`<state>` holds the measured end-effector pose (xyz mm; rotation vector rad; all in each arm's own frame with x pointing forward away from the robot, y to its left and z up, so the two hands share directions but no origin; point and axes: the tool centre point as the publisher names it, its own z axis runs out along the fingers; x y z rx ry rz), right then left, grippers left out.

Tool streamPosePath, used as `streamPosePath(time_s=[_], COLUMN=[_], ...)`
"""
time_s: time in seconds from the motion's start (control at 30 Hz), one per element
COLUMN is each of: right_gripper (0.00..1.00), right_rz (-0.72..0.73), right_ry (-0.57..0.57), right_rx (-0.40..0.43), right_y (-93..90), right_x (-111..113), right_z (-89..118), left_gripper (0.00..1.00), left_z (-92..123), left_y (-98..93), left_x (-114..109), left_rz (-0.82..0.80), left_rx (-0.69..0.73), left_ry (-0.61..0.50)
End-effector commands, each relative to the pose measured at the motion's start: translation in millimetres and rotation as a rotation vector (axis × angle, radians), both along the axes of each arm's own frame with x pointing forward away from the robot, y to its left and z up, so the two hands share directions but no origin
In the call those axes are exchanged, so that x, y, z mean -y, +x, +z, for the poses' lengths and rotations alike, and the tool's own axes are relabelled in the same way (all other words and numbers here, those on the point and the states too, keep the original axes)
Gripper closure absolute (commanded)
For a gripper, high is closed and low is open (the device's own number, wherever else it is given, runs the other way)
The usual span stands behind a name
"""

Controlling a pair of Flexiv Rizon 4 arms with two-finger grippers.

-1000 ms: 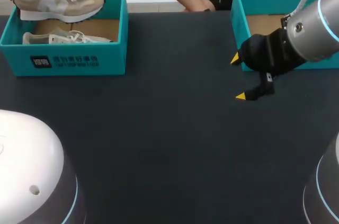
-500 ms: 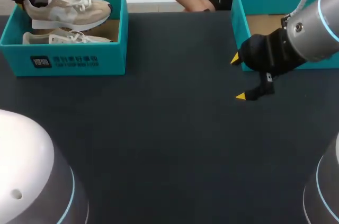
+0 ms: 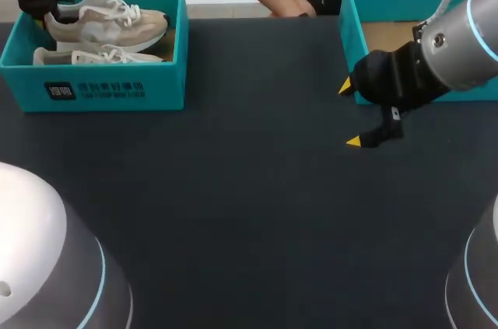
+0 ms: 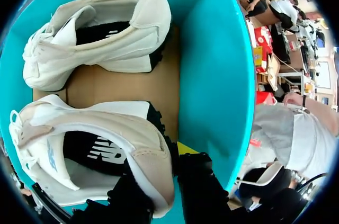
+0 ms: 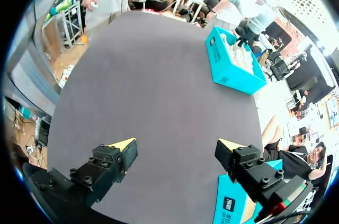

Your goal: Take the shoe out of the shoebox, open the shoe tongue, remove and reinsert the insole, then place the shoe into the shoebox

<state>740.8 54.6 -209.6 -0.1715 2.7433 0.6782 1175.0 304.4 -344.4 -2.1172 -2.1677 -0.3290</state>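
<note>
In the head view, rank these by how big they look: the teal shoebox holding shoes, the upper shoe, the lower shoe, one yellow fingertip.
Largest: teal shoebox.
Next: upper shoe and lower shoe, unranked, since the box wall hides part of the lower one.
Smallest: yellow fingertip.

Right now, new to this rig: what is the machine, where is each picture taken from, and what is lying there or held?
A robot with two arms, each ending in a two-fingered hand. One picture looks down from above and behind; the round two come from wrist cameras. On the dark table stand two teal cardboard shoeboxes. The left hand grips the heel of a beige and white sneaker at the left shoebox, where a second sneaker lies. The right hand hangs open near the right shoebox.
</note>
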Motion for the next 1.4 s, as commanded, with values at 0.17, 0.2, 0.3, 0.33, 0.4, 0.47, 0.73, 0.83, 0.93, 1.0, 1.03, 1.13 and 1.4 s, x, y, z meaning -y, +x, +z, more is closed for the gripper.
streamPosePath(time_s=[0.17,0.2,0.3,0.33,0.4,0.47,0.73,0.83,0.93,1.0,1.03,1.13,1.4], right_gripper=[0.00,0.00,0.00,0.00,0.00,0.00,0.00,0.00,0.00,0.00,0.00,0.00,0.00], right_rz=[-0.002,-0.002,-0.002,-0.002,-0.002,-0.002,-0.002,-0.002,-0.002,-0.002,-0.002,-0.002,-0.002], right_ry=[-0.002,-0.002,-0.002,-0.002,-0.002,-0.002,-0.002,-0.002,-0.002,-0.002,-0.002,-0.002,-0.002], right_rx=[0.001,0.001,0.001,0.001,0.001,0.001,0.001,0.001,0.001,0.001,0.001,0.001,0.001], right_y=[-0.4,-0.4,-0.4,-0.4,-0.4,-0.4,-0.4,-0.4,-0.4,-0.4,-0.4,-0.4,-0.4], right_x=[-0.9,-0.9,-0.9,-0.9,-0.9,-0.9,-0.9,-0.9,-0.9,-0.9,-0.9,-0.9,-0.9], right_z=[-1.0,-1.0,-1.0,-1.0,-1.0,-1.0,-1.0,-1.0,-1.0,-1.0,-1.0,-1.0,-1.0], left_gripper=[1.00,1.00,0.82,0.83,0.82,0.77,0.60,0.51,0.34,0.35,0.39,0.39,0.42], left_z=[-18.0,-19.0,-22.8,-23.6,-24.6,-24.3,-23.8,-25.7,-25.5,-24.1,-20.2,-11.5,24.3], left_y=[10.1,10.1,10.4,10.7,11.7,11.9,13.2,12.4,10.5,9.3,7.8,7.0,3.6], left_x=[4.4,4.6,4.8,5.0,5.5,6.4,8.9,9.4,10.5,11.0,11.1,13.3,28.8], left_rz=[-0.008,-0.016,-0.017,-0.014,-0.012,-0.012,-0.016,-0.017,-0.021,-0.013,-0.014,-0.021,-0.039], left_rx=[-0.027,-0.034,-0.037,-0.035,-0.039,-0.038,-0.048,-0.054,-0.058,-0.057,-0.055,-0.054,-0.031], left_ry=[-0.004,-0.008,-0.009,-0.007,-0.012,-0.015,-0.031,-0.028,-0.029,-0.037,-0.048,-0.071,-0.135])
